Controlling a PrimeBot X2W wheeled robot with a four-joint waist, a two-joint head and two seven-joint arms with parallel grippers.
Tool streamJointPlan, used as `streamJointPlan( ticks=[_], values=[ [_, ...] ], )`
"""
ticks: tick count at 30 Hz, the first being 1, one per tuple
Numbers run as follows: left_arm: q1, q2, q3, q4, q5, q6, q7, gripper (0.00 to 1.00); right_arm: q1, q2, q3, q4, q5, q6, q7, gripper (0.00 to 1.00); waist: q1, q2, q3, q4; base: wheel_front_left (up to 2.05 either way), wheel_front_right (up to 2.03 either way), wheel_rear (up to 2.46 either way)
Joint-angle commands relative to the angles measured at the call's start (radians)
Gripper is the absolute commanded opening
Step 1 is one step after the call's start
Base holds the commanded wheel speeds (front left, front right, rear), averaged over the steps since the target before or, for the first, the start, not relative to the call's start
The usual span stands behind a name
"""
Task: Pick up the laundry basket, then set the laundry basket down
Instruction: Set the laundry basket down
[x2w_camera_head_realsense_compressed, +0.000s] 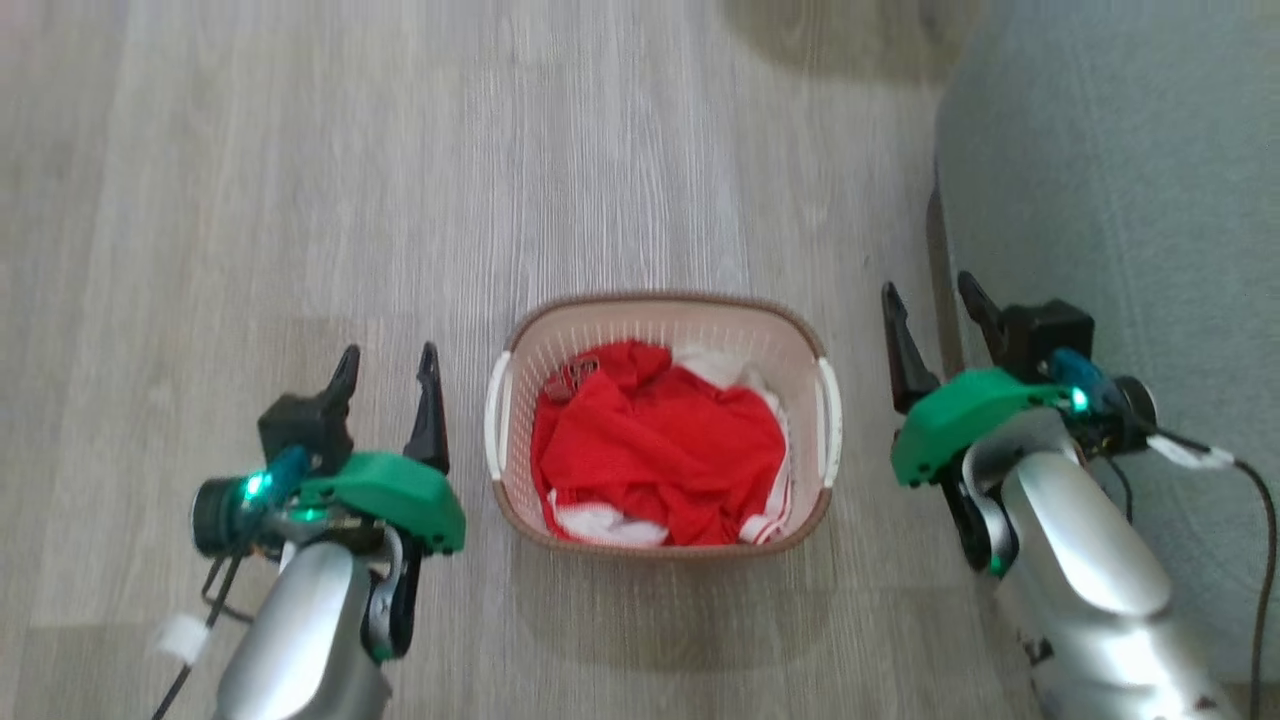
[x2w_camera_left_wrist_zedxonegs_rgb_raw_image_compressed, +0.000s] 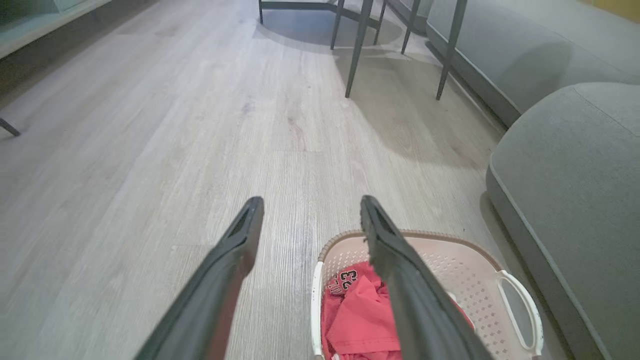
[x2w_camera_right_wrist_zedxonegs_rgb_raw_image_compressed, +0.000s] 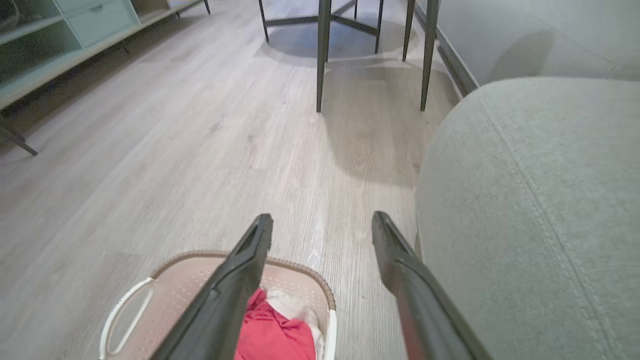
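Floor of laundry basket (x2w_camera_head_realsense_compressed: 640, 328) under red garment (x2w_camera_head_realsense_compressed: 660, 445)

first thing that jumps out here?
Bright red clothing piled in the laundry basket, which sits on the pale wood floor at the centre of the head view. The left claw and right claw flank it with green housings, both open and apart from its white handles. A grey sofa stands along the right edge, close beside the right claw.

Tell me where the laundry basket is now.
In the head view the laundry basket stands on the floor between the left gripper and the right gripper, left of the grey sofa.
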Motion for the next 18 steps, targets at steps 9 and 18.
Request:
streamJointPlan(
  ticks=[9,18],
  values=[
    [0.141,-0.005,0.113,-0.223,0.087,-0.015,-0.005,1.00,0.160,0.016,-0.018,-0.228,-0.026,0.001,-0.013,1.00,0.0001,-0.0001,-0.115,-0.010,0.00,0.00,0.00],
    [0.295,-0.014,0.142,-0.364,0.125,-0.021,-0.005,1.00,0.318,0.016,-0.081,-0.387,-0.029,0.001,-0.013,1.00,0.0001,-0.0001,-0.187,-0.006,0.00,0.00,0.00]
  ],
)
